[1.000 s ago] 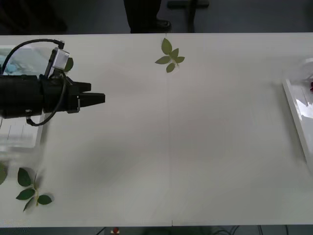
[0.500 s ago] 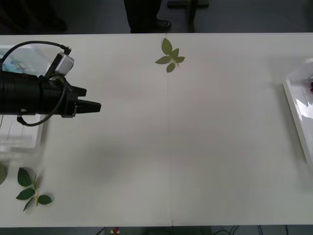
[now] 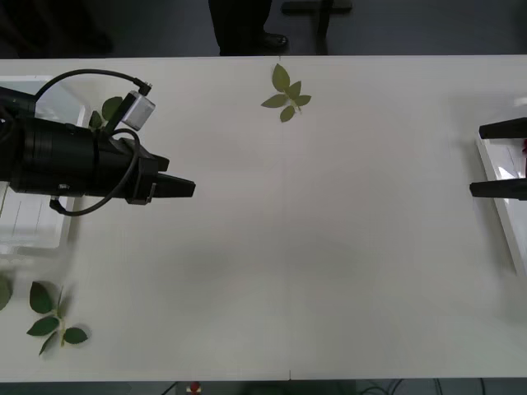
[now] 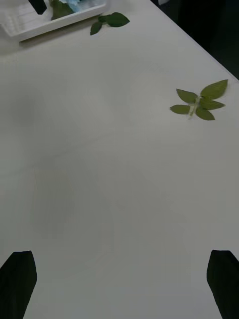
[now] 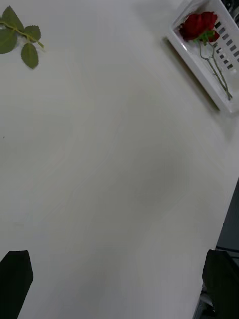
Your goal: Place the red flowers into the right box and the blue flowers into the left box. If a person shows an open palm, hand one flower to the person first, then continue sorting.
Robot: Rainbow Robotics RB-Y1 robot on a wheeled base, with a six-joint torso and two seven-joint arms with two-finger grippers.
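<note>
I am holding the left gripper over the table just beside the left box, its black fingers looking pressed together in the front view, though the left wrist view is showing its two tips spread at the corners, so I am counting it as spread and carrying nothing; the right gripper is hanging at the near edge of the right box, its two fingers well apart and empty.

The red flowers are lying in the right box, blooms bunched at one end and thin green stems trailing along the tray; a scrap of the blue flowers is showing inside the left box; I am seeing no bloom loose on the table, only leaf sprigs, so I am judging the sorting close to finished.

If I am reaching for another flower, I am expecting it to be very light, the bloom soft and easily crushed, the stem thin and springy and liable to roll; I am planning to pinch the stem partway along, below the bloom, never the petals.
</note>
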